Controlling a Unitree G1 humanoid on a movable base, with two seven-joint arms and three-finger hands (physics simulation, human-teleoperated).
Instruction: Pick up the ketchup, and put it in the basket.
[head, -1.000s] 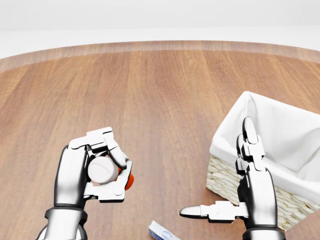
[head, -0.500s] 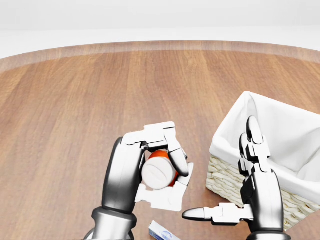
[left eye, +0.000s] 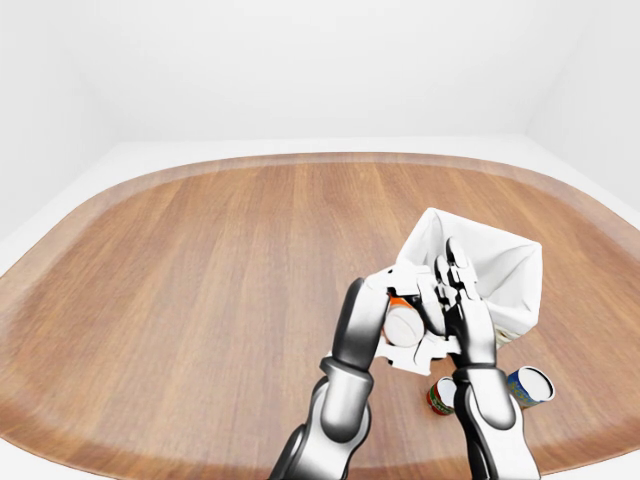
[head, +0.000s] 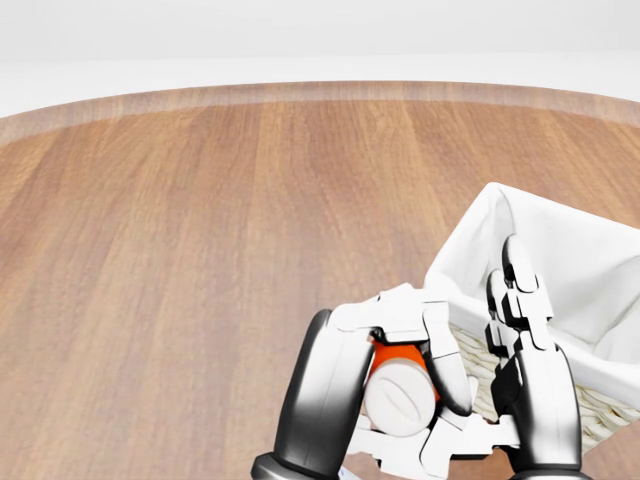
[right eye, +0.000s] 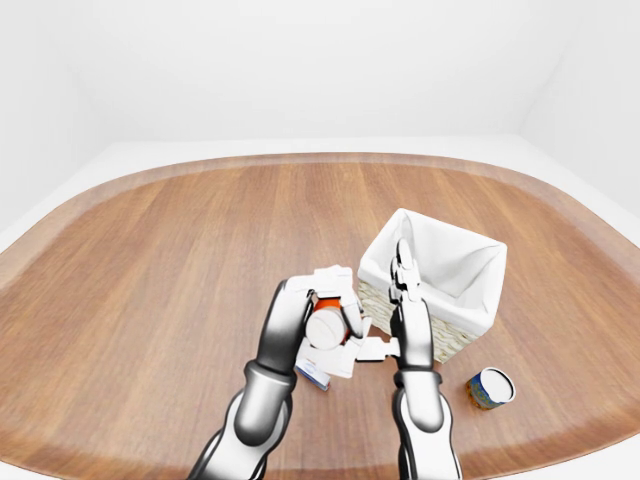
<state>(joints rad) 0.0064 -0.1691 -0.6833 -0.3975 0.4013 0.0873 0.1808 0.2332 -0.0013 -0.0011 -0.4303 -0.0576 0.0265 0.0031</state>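
The ketchup (head: 400, 392) is an orange-red bottle with a white cap that points at the camera. My left hand (head: 405, 375) is shut round it and holds it above the table, just left of the basket (head: 585, 265). The basket is woven wicker with a white cloth liner, at the right of the head view. My right hand (head: 512, 335) is open, fingers pointing up, between the ketchup and the basket's near wall. The ketchup also shows in the right-eye view (right eye: 325, 327).
The round wooden table (head: 200, 250) spreads to the left and top of the view. A blue-and-white can (right eye: 490, 387) lies right of my right arm. A second can (left eye: 441, 392) and a small blue-white box (right eye: 312, 375) lie under my hands.
My left hand has carried the ketchup to the right, from the lower left to right beside the basket and my right hand. The right hand has barely moved.
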